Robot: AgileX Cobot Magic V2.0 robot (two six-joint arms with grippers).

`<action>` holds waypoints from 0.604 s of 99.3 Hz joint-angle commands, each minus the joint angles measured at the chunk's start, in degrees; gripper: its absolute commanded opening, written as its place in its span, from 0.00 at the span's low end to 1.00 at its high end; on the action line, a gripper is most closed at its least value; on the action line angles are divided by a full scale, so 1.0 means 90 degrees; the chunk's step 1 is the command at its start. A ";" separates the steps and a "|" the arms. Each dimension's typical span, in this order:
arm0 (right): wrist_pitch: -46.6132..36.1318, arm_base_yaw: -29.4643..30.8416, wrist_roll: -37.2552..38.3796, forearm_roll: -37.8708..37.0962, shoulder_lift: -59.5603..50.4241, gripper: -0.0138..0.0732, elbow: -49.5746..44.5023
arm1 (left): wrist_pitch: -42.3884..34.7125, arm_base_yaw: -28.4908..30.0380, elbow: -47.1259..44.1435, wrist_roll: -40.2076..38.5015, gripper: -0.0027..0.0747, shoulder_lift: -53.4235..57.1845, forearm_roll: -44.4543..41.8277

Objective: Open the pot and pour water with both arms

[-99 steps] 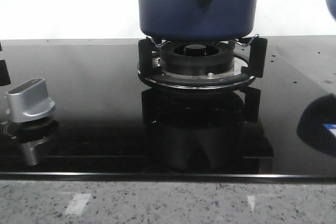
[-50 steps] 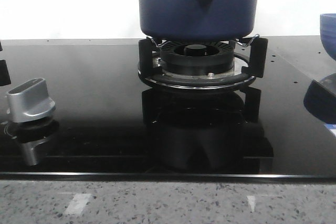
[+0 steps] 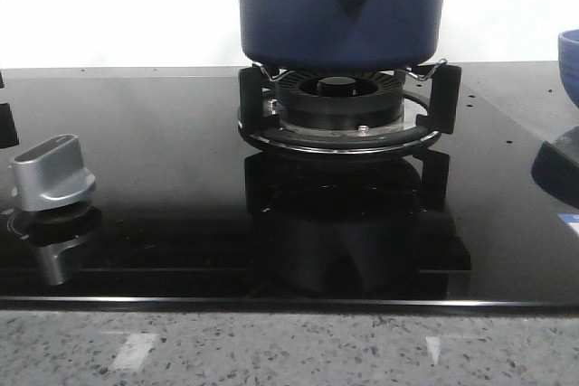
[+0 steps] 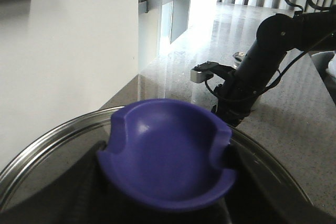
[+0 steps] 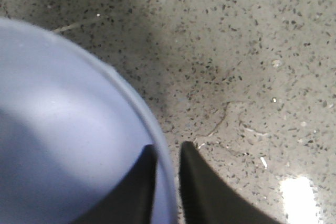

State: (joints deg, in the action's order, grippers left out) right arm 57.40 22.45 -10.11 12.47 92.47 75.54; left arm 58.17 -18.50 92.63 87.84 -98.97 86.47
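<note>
The dark navy pot (image 3: 342, 8) stands on the burner's supports (image 3: 339, 113); its top is cut off by the frame's edge. In the left wrist view a glass lid with a steel rim (image 4: 47, 139) and a blue knob (image 4: 168, 150) fills the lower half, and my left gripper (image 4: 169, 195) is shut on that knob, its fingers mostly hidden under it. My right gripper (image 5: 168, 156) is shut on the rim of a light-blue bowl (image 5: 63, 135), one finger inside and one outside. The bowl (image 3: 570, 59) shows at the front view's right edge.
A silver stove knob (image 3: 51, 174) sits on the black glass cooktop (image 3: 163, 133) at the left. Speckled stone counter (image 5: 247, 51) lies under the bowl. The right arm (image 4: 262, 61) shows far off in the left wrist view, on the right side.
The bowl at the front view's right edge came down from the top corner to cooktop height and then shifted slightly right. The pot has not moved.
</note>
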 commanded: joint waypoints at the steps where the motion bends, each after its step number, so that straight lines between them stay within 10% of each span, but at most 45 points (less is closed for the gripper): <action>1: -0.0032 0.0042 0.0007 0.0021 -0.0270 0.46 0.0177 | -0.0010 -0.0067 0.0249 0.0013 0.42 0.0376 0.0630; 60: 0.0537 0.0042 0.0007 0.0145 -0.1790 0.54 0.1116 | -0.0224 -0.0445 0.0249 0.0094 0.42 -0.0067 0.0269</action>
State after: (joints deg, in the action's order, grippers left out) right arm 63.95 22.45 -10.11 13.08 79.89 83.81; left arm 56.73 -21.10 92.63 88.30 -101.87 84.54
